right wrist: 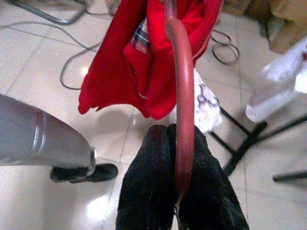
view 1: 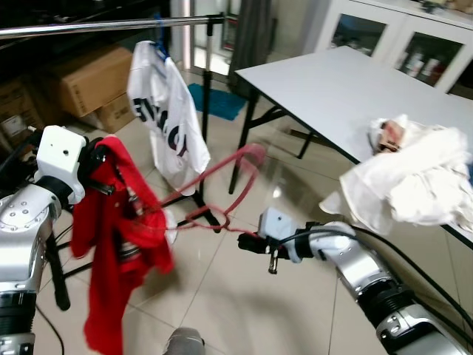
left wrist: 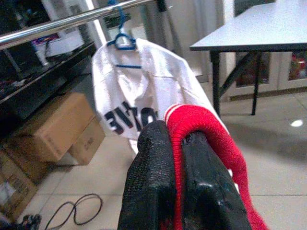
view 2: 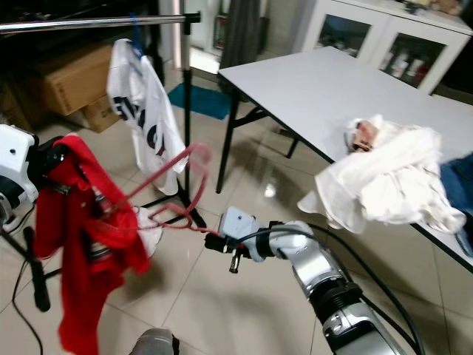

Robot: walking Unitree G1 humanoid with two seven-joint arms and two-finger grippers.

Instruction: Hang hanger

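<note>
Nearest, right gripper [right wrist: 180,191] pinched tight on the red hanger [view 1: 222,185], fingers [right wrist: 144,191] pressed against its hook from both sides, no gap left. Held low over the tiled floor [view 1: 244,296], out in front of the body. Hanger running up and leftward from there, tilted, one shoulder end raised toward the table leg, apart from the rail.

To the left, left gripper [left wrist: 180,163] clamped on a thick fold of the red shirt [view 1: 111,244], red cloth squeezed between the two fingers [left wrist: 148,182] and bulging over the top. Shirt drooping from that grip, loose and crumpled, with the hanger's far end buried in it.

Further back, a white shirt [view 1: 162,118] with dark lettering hanging on a blue hanger [left wrist: 122,40] from the metal rail [view 1: 103,26]. Cardboard boxes [view 1: 89,81] on the floor behind the rail.

At right, a white table [view 1: 332,89] carrying a heap of white cloth [view 1: 414,177]. Beyond it, a white cabinet [view 1: 399,37] with glass doors.
</note>
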